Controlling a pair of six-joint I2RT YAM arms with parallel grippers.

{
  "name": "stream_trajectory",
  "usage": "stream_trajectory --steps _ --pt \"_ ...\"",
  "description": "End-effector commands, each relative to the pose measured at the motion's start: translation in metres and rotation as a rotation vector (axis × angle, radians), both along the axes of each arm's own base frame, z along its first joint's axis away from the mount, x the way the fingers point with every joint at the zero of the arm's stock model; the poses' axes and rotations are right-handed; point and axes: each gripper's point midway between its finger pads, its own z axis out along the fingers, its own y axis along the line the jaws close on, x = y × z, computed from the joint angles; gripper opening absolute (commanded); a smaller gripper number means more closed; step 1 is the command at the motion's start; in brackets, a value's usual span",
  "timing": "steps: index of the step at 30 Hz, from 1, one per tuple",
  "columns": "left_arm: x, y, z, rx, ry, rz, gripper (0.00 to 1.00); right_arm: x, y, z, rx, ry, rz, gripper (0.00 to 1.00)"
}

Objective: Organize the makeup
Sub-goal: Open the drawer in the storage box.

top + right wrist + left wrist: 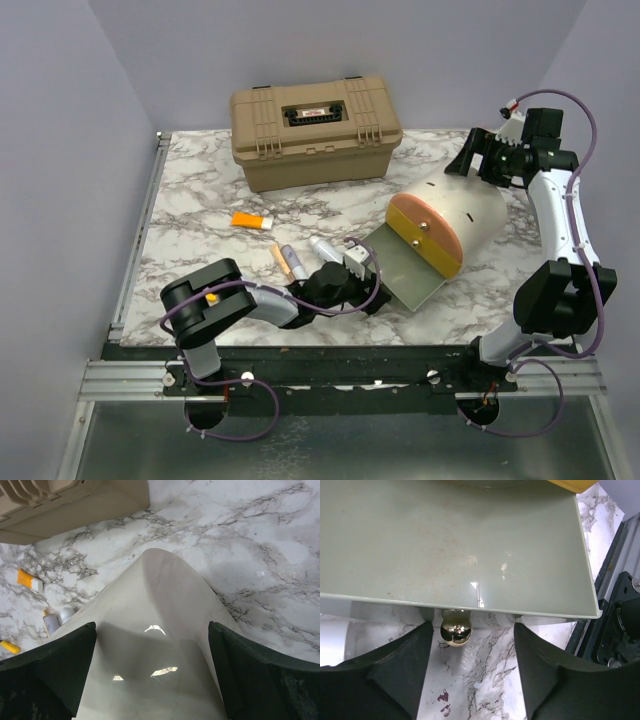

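left jaws: spread either side of gold snap [456, 628] at flap [470, 545] edge | right jaws: spread wide over pouch [160, 630] | makeup [295, 260] just left of flap, tabletop [200, 215] bare beyond

An orange tube [250, 220] lies flat left of centre; just lower right, a tan stick [280, 258] and two pale tubes [296, 264] lie together.

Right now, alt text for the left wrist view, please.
The left gripper stands open, its black fingers either side of a shiny gold ball stud under the edge of the pouch's grey-green flap, not touching it. A pale tube lies far left on the marble table.
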Motion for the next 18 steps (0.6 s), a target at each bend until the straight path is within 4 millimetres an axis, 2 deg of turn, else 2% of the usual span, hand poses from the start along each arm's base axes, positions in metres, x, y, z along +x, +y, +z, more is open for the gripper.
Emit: stream_trajectory --steps 1,5,11,14,18 --pt "-0.001 -0.009 0.020 -0.035 -0.029 -0.029 0.71 0.003 -0.006 0.011 -0.053 0.011 -0.016 0.99" --pt "0.005 0.000 0.034 -0.045 -0.066 0.019 0.74 0.012 -0.016 0.025 -0.088 -0.004 -0.066 1.00" --pt "0.004 0.015 0.045 -0.044 -0.093 0.048 0.75 0.016 -0.018 0.055 -0.088 -0.075 -0.096 1.00" --pt "0.015 0.034 0.053 -0.048 -0.119 0.157 0.75 0.003 -0.011 0.087 -0.067 -0.140 -0.086 1.00" --pt "0.031 0.064 0.070 -0.062 -0.168 0.309 0.79 -0.018 0.010 0.117 -0.005 -0.235 -0.003 1.00"
